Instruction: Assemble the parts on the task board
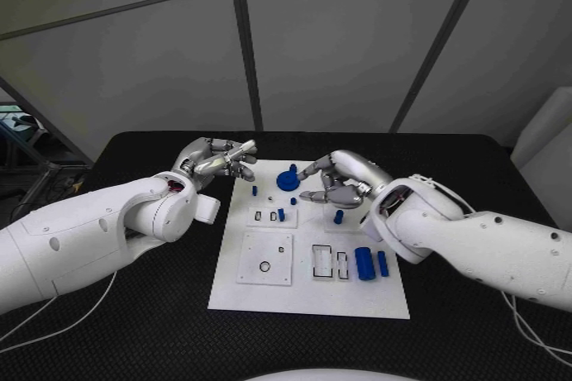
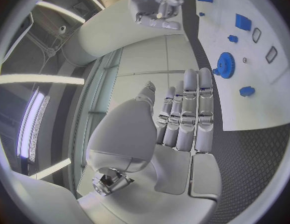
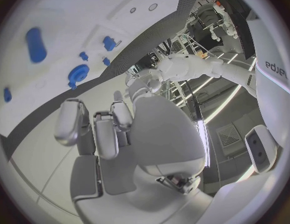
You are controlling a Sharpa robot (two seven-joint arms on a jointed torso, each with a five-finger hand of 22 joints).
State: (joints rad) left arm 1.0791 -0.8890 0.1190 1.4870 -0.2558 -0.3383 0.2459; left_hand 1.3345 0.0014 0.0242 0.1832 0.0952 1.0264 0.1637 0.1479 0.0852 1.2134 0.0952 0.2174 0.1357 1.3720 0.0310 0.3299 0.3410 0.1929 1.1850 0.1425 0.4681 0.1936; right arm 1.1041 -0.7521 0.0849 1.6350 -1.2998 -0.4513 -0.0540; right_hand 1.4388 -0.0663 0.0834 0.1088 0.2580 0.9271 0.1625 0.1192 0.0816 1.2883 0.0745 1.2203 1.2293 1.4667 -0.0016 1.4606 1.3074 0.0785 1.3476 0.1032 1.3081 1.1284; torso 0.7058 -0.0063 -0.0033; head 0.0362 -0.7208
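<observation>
White task board (image 1: 310, 294) lies at the centre of the black table (image 1: 477, 348) in the head view. Above its upper left corner the left hand (image 1: 215, 160) hovers, fingers nearly straight, holding nothing. The right hand (image 1: 337, 179) sits over the upper middle, fingers bent, empty. A blue gear (image 1: 288, 181) lies between them. The left wrist view shows that hand's fingers (image 2: 190, 115) straight and together.
</observation>
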